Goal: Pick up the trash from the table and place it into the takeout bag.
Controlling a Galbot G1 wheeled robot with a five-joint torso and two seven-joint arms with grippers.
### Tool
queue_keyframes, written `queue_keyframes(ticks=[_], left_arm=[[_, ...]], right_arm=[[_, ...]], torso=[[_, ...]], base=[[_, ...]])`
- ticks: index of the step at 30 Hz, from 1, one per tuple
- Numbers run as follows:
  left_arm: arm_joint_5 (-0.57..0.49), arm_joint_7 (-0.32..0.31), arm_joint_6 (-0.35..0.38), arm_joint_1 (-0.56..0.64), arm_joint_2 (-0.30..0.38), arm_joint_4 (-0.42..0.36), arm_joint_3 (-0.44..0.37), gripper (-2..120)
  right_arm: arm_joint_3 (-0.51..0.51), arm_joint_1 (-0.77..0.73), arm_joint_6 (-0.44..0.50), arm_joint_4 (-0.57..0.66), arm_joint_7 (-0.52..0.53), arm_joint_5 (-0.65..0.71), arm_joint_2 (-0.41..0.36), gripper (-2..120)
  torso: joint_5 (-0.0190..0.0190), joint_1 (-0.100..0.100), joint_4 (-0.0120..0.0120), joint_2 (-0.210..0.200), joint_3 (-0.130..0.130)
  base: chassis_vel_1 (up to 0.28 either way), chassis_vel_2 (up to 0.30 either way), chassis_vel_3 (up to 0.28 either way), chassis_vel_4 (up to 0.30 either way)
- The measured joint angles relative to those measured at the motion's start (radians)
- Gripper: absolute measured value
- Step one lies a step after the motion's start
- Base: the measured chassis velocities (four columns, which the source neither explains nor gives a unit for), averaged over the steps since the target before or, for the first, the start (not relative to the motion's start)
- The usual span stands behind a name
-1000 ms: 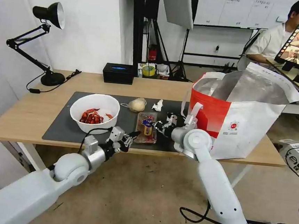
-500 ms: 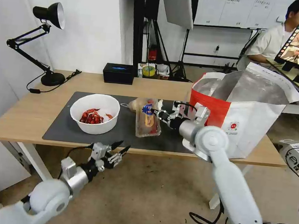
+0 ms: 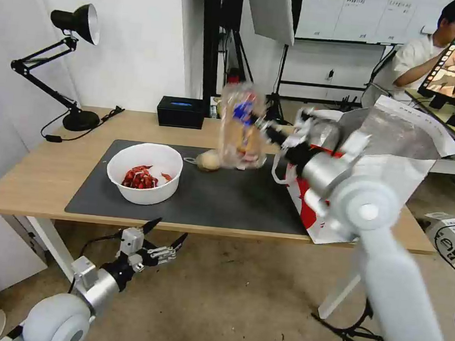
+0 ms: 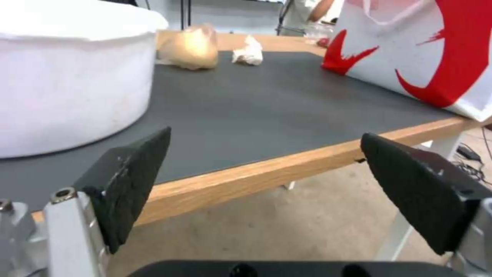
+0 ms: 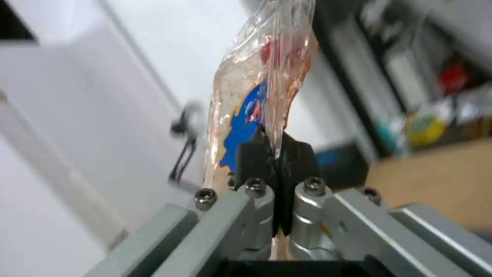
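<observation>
The clear hinged tray (image 3: 242,126) hangs in the air at upper centre of the head view, above the far edge of the dark mat (image 3: 219,201) and well clear of the counter (image 3: 35,180). We see it pinched by one thin edge in the right gripper (image 3: 272,132), whose black pads are pressed together on the plastic in the right wrist view (image 5: 274,154), so the tray dangles rather than rides flat. Its long axis stands close to upright, tilted a little, with the blue label (image 3: 245,111) near the top and the leftovers sagging toward the lower end. We judge that this edge grip suits a carry toward the takeout bag (image 3: 392,169), which stands open at the right of the frame with its foil lining showing, just beside the lifted arm. On the mat below, the beige wrapped lump (image 3: 208,160) sits just left of the tray's lower end, and the white bowl (image 3: 144,173) with red scraps stands further left. The crumpled tissue (image 4: 248,52) lies beside the lump in the left wrist view. The left gripper (image 3: 160,239) hovers at lower left of the head view, below the counter's near edge, its jaws spread wide and holding nothing.
</observation>
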Motion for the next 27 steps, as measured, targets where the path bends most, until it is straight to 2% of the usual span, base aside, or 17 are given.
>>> queue_keyframes(ticks=[2, 4, 5, 7, 8, 9, 11, 12, 15, 27], left_arm=[[0.001, 0.0, 0.0, 0.004, -0.004, -0.002, -0.005, 100], [0.004, 0.001, -0.002, 0.016, -0.02, -0.007, -0.013, 100], [0.006, 0.001, -0.003, 0.021, -0.027, -0.007, -0.014, 100], [0.007, 0.002, -0.004, 0.022, -0.029, -0.007, -0.014, 100], [0.011, 0.003, -0.006, 0.024, -0.034, -0.007, -0.013, 100], [0.011, 0.003, -0.006, 0.024, -0.034, -0.007, -0.013, 100], [0.017, 0.004, -0.007, 0.024, -0.046, -0.007, -0.005, 100], [0.017, 0.004, -0.007, 0.024, -0.046, -0.007, -0.005, 100], [0.022, 0.004, -0.007, 0.012, -0.044, 0.001, 0.016, 100], [0.03, 0.003, -0.007, -0.011, -0.044, 0.016, 0.062, 100]], right_arm=[[0.011, 0.01, 0.017, -0.005, 0.006, -0.008, -0.016, 0], [0.045, 0.034, 0.053, -0.031, 0.023, -0.063, -0.078, 0], [0.062, 0.04, 0.059, -0.042, 0.03, -0.1, -0.113, 0], [0.071, 0.04, 0.059, -0.046, 0.033, -0.118, -0.129, 0], [0.091, 0.036, 0.057, -0.054, 0.041, -0.16, -0.169, 0], [0.091, 0.036, 0.057, -0.054, 0.041, -0.16, -0.169, 0], [0.123, 0.0, 0.029, -0.062, 0.055, -0.247, -0.251, 0], [0.123, 0.0, 0.029, -0.062, 0.055, -0.247, -0.251, 0], [0.136, -0.089, 0.018, -0.055, 0.049, -0.341, -0.317, 0], [0.14, -0.228, 0.019, -0.056, 0.058, -0.359, -0.334, 0]], torso=[[0.0002, 0.0, 0.0, 0.0, 0.0], [0.0002, 0.0, 0.0001, 0.0, 0.0], [0.0001, 0.0, 0.0, 0.0, 0.0], [0.0001, 0.0, 0.0, 0.0, 0.0], [0.0004, 0.0, -0.0001, 0.0, 0.0], [0.0004, 0.0, -0.0001, 0.0, 0.0], [0.0, 0.0, -0.0002, 0.0, 0.0], [0.0, 0.0, -0.0002, 0.0, 0.0], [0.0002, 0.0, -0.0004, 0.0, 0.0], [0.0, 0.0, -0.0001, 0.0, 0.0]], base=[[0.0, 0.0, 0.0, 0.0], [0.0, 0.0, 0.0, 0.0], [0.0, 0.0, 0.0, 0.0], [0.0, 0.0, 0.0, 0.0], [0.0, 0.0, 0.0, 0.0], [0.0, 0.0, 0.0, 0.0], [0.0, 0.0, 0.0, 0.0], [0.0, 0.0, 0.0, 0.0], [0.0, 0.0, 0.0, 0.0], [0.0, 0.0, 0.0, 0.0]])
